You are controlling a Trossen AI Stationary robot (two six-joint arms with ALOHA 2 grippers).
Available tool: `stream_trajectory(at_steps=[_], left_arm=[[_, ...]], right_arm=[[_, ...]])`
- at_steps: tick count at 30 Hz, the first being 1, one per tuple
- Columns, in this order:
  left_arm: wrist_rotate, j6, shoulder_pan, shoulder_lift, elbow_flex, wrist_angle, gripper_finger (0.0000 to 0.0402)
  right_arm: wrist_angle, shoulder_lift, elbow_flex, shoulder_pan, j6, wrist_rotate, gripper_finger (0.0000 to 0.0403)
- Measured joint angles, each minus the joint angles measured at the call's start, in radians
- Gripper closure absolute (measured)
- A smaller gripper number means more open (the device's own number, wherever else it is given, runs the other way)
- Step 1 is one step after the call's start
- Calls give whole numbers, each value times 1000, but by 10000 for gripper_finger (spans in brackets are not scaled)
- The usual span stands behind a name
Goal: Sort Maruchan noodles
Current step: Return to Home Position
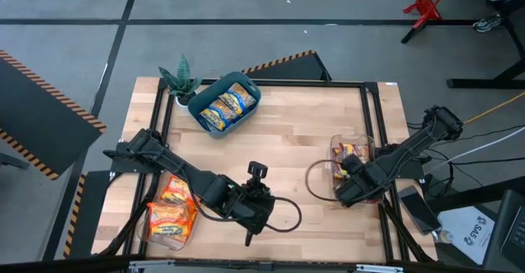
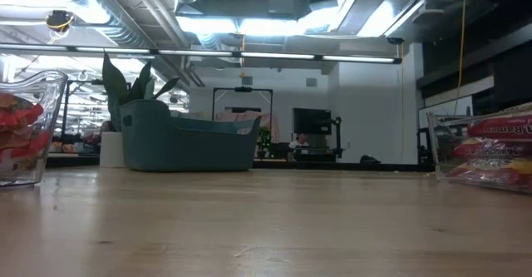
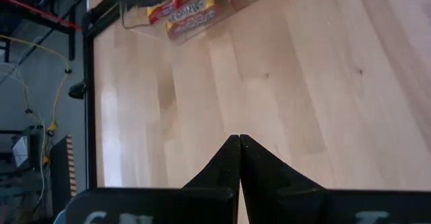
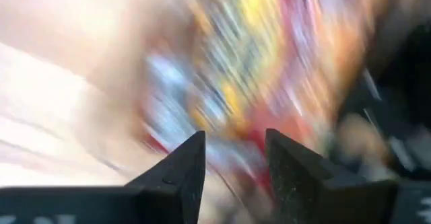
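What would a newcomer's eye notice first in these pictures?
Noodle packets sorted by colour: blue-yellow packets in the teal bin at the back, orange packets in a clear tray front-left, red packets in the right tray. The open right hand hangs close to those.

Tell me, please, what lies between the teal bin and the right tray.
Nothing: between bin and tray the high view shows bare table.

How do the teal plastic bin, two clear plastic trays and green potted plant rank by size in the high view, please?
Teal plastic bin
Left clear plastic tray and right clear plastic tray: about alike, right partly hidden
Green potted plant
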Motion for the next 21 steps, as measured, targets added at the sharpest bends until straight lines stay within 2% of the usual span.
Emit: stream_trajectory(at_steps=[3,7,10,13,16,18,20,21], left_arm=[[-5,0,-30,-26,31,-26,401],[-64,13,-76,-178,55,1,401],[-126,47,-103,-297,57,70,401],[-149,4,-123,-397,57,87,401],[-142,-36,-139,-473,57,71,401],[-113,-56,-143,-510,56,30,401],[-50,-27,-133,-548,54,8,401],[-10,-23,-118,-574,54,12,401]], right_arm=[[76,-1,78,14,-85,302,262],[86,-8,246,22,-304,659,267],[76,-8,398,32,-560,818,268],[71,-9,529,31,-861,808,269],[89,-11,635,32,-987,681,269],[127,-17,660,32,-1173,652,269],[183,-54,660,32,-1257,682,269],[191,-92,660,22,-1276,661,269]])
